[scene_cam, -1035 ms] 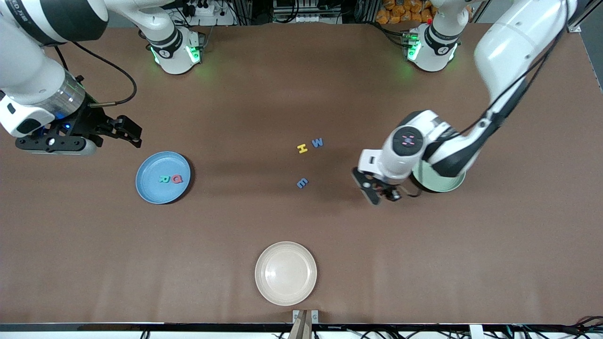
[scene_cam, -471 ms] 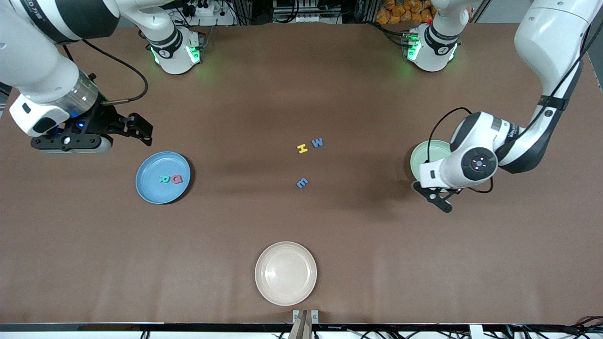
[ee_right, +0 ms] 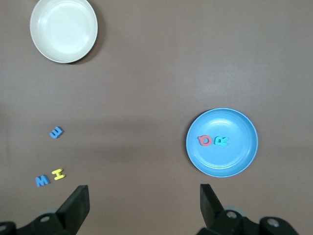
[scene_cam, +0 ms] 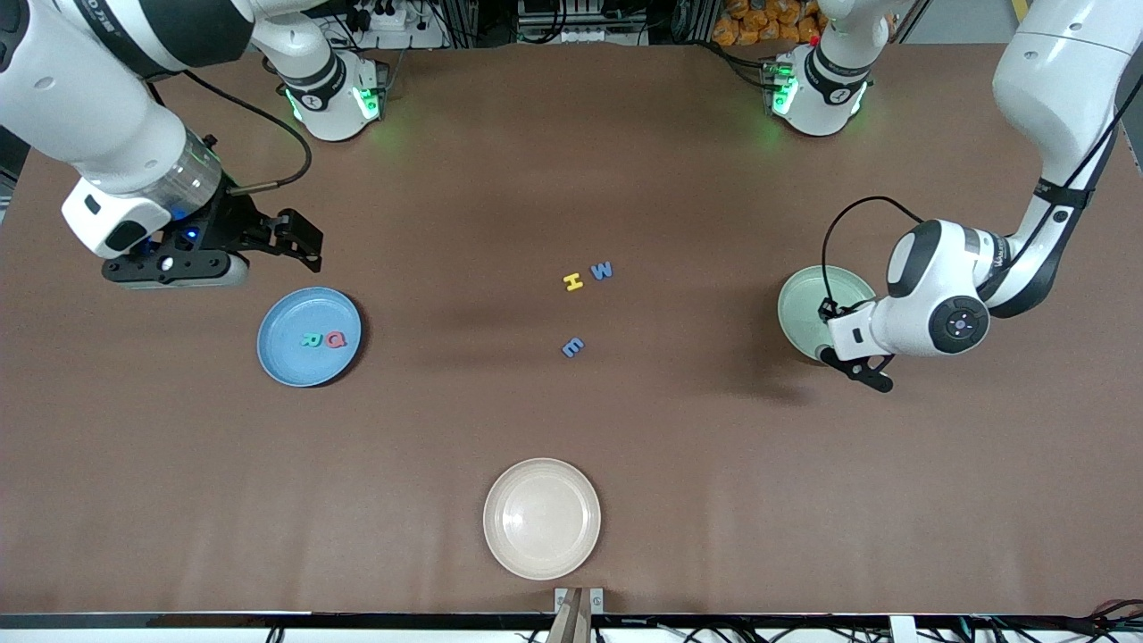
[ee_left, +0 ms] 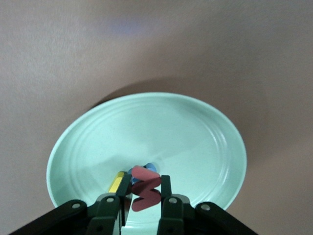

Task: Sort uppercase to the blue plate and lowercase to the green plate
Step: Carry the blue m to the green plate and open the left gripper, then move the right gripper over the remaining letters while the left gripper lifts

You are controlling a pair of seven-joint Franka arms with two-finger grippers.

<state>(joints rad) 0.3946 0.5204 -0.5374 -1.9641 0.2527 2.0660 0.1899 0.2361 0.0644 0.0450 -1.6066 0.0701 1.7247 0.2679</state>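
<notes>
My left gripper point(scene_cam: 863, 371) hangs over the camera-side rim of the green plate point(scene_cam: 806, 302), shut on a red w point(ee_left: 146, 195). Under it in the green plate point(ee_left: 195, 132) lie a yellow letter point(ee_left: 116, 184) and a blue letter point(ee_left: 152, 167). The blue plate point(scene_cam: 284, 362) holds a green R point(scene_cam: 311, 339) and a red Q point(scene_cam: 335, 338). My right gripper point(scene_cam: 299, 243) is open and empty over bare table just outside that plate's rim. Mid-table lie a yellow H point(scene_cam: 573, 282), a blue w point(scene_cam: 603, 270) and a blue m point(scene_cam: 572, 347).
A cream plate point(scene_cam: 513, 545) sits near the table's front edge, nearer the camera than the loose letters. The right wrist view shows the blue plate point(ee_right: 239, 164), the cream plate point(ee_right: 49, 46) and the loose m point(ee_right: 56, 132).
The left arm has swung from beside the loose letters to over the green plate, carrying the red w. The right gripper has drifted toward the table's middle, staying open.
</notes>
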